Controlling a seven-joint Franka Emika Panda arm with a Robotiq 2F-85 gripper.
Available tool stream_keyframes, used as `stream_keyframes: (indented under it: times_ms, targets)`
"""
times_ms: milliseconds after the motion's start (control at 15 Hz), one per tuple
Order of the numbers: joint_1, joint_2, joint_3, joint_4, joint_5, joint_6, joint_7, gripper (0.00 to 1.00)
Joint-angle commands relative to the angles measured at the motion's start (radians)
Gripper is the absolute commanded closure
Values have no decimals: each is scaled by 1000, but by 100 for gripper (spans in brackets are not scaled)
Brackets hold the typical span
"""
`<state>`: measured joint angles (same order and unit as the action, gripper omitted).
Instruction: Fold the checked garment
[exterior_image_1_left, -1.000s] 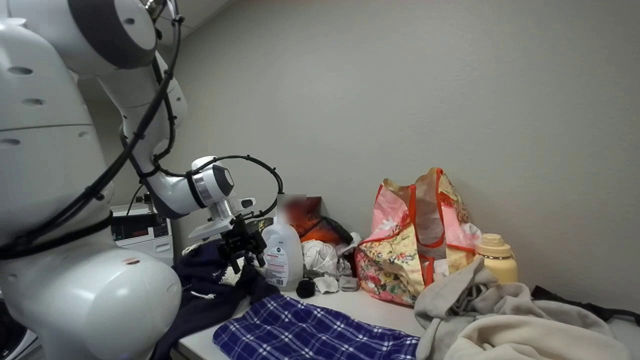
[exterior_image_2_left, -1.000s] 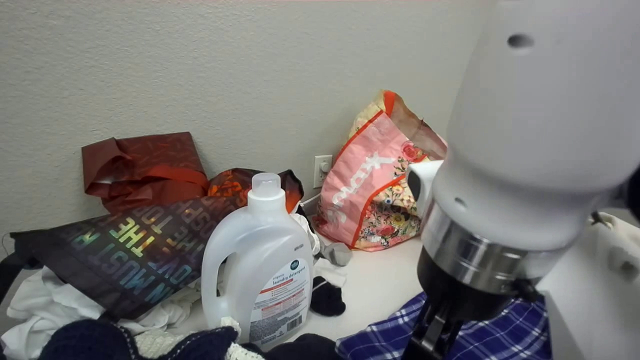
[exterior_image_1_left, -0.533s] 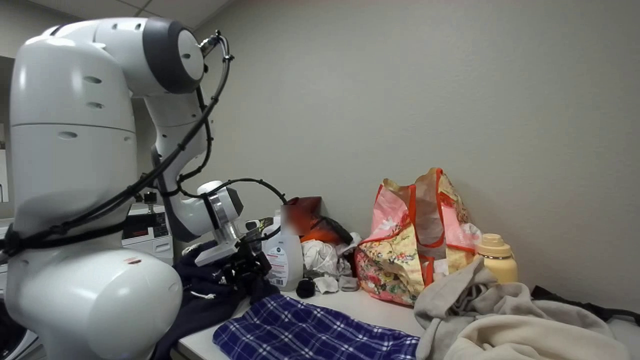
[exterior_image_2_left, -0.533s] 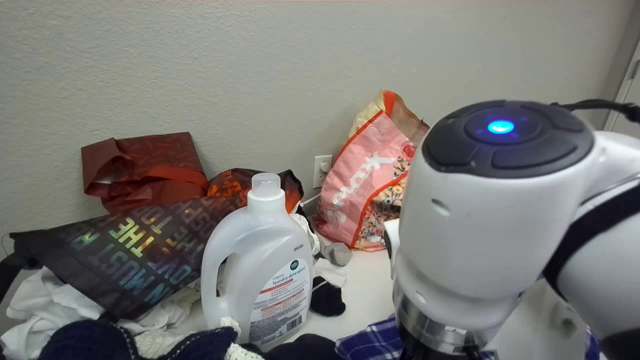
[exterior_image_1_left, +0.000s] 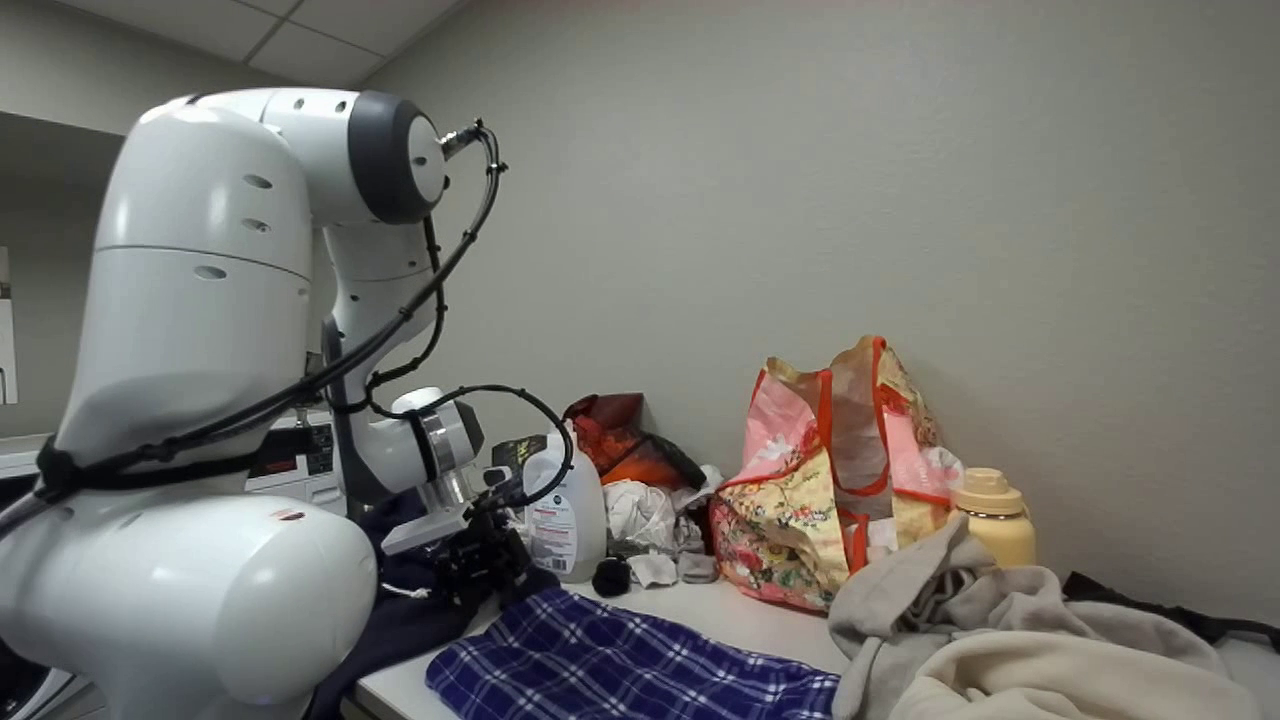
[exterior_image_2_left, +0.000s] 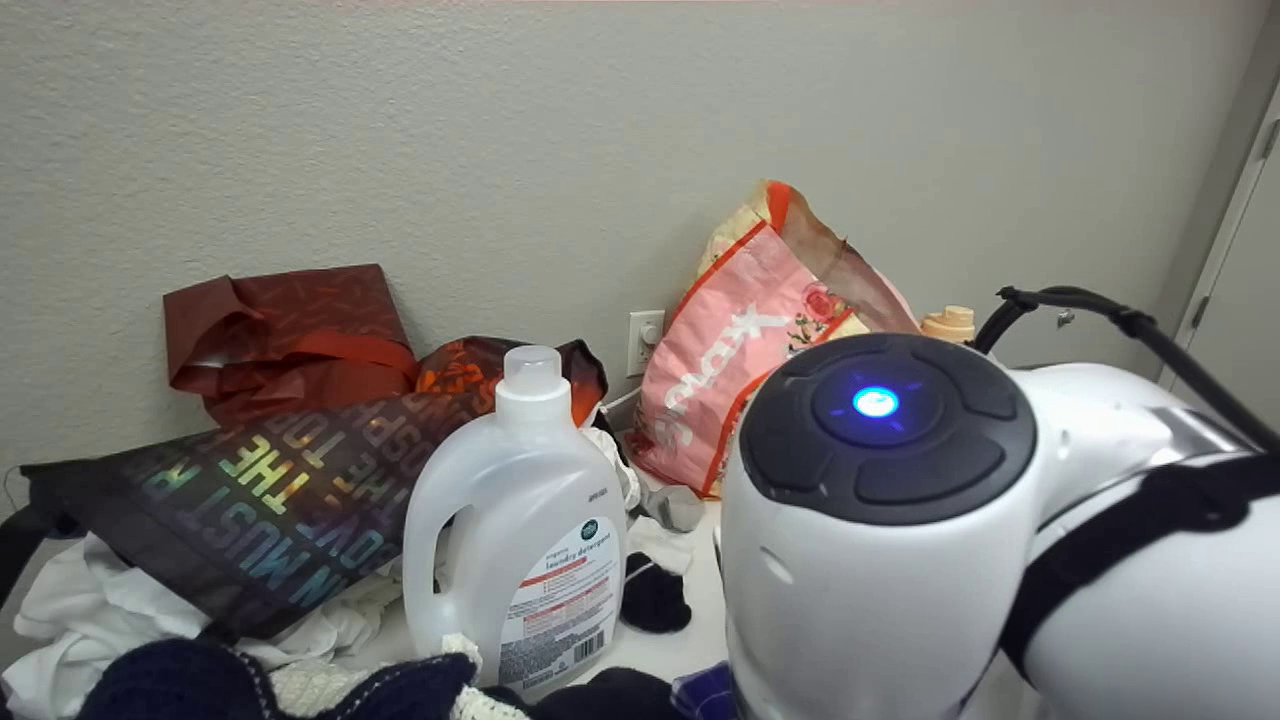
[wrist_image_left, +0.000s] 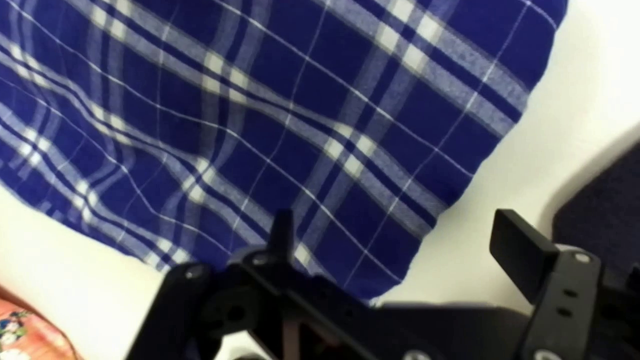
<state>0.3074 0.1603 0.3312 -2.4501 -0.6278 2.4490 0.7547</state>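
The checked garment (exterior_image_1_left: 630, 660), blue with white plaid lines, lies spread on the white table in an exterior view. Only a small corner of the garment (exterior_image_2_left: 705, 692) shows beside the arm in an exterior view. The garment (wrist_image_left: 280, 115) fills much of the wrist view, with slight ripples and a rounded corner near the jaws. My gripper (wrist_image_left: 393, 220) is open and empty. One finger is over the garment's corner and the other is past its edge, over the white table. In an exterior view the gripper (exterior_image_1_left: 490, 575) is low at the garment's far left end, in front of dark cloth.
A plain navy garment (exterior_image_1_left: 400, 640) lies left of the checked one. A detergent bottle (exterior_image_1_left: 565, 510) stands behind the gripper. A floral bag (exterior_image_1_left: 790, 500), a yellow bottle (exterior_image_1_left: 993, 515) and a beige cloth pile (exterior_image_1_left: 1050, 650) stand or lie to the right. A black sock (exterior_image_2_left: 653, 595) lies by the detergent.
The arm has folded down and my gripper has come lower toward the garment's left end. In an exterior view the wrist has moved down and left. The garment has not moved.
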Motion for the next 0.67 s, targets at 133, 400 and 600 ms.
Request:
stream_keyframes:
  times_ms: [133, 400, 600]
  targets:
    - [73, 42, -58, 21, -54, 3, 72, 0]
    - [101, 76, -80, 20, -137, -3, 167, 0]
    - [108, 94, -92, 25, -185, -7, 214, 26]
